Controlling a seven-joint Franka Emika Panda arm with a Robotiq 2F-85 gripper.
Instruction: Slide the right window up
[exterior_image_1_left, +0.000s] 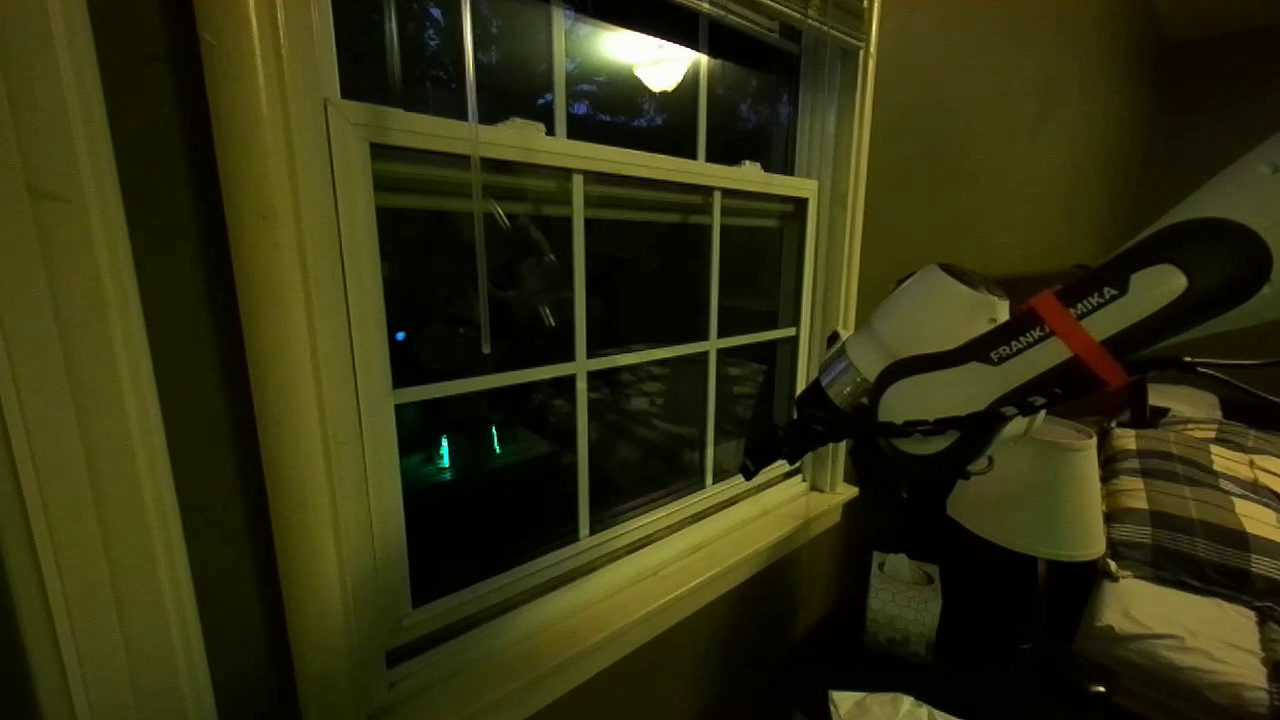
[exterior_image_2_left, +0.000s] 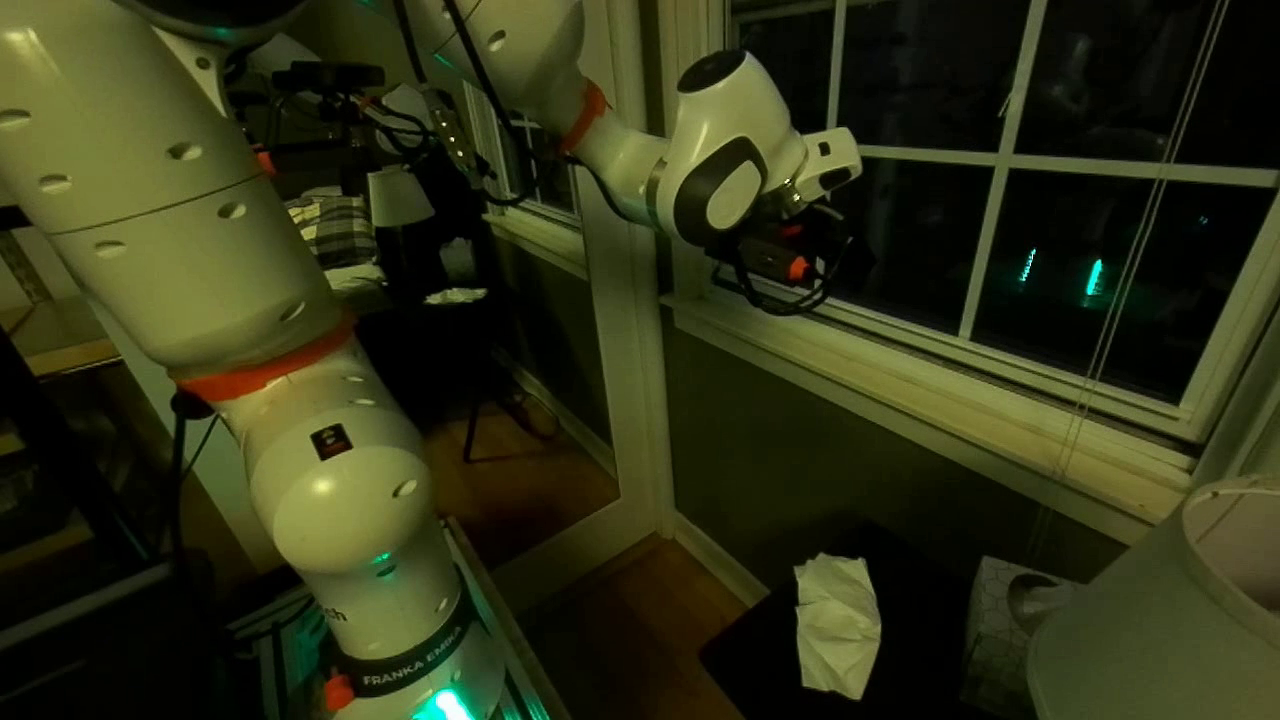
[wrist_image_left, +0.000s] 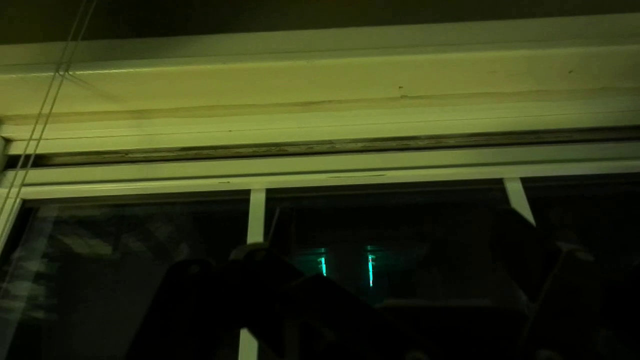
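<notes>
- The large cream-white wooden window sash (exterior_image_1_left: 581, 370), its dark glass split three panes across and two high, stands upright straight ahead of me, low in its opening; I judge most or all of the lift remains.
- My white, round-jointed robot arm (exterior_image_2_left: 340, 490) is the only one here, so it is the nearer.
- The long, cream-painted wooden sill (exterior_image_1_left: 650, 590) runs sideways under the sash. A narrow dark strip (wrist_image_left: 300, 148) lies between them; whether it is a real gap I can't tell.
- The slim cream bottom rail (wrist_image_left: 320, 165) has its long axis sideways too. The wrist view stands upside down, so the rail at its top lies below my black two-fingered tool (exterior_image_1_left: 762, 463). My move should turn on that: get down to the rail, then push upward, square to it.
- That tool is mainly before the lower middle pane (wrist_image_left: 350, 225); I can't make out contact. Its jaws, dark outlines only, look well parted, with nothing held.
- "FRANKA EMIKA" reads on my black base collar (exterior_image_2_left: 413, 658); elsewhere a red strap (exterior_image_1_left: 1080, 343) breaks it into "FRANKA" and "MIKA".
</notes>
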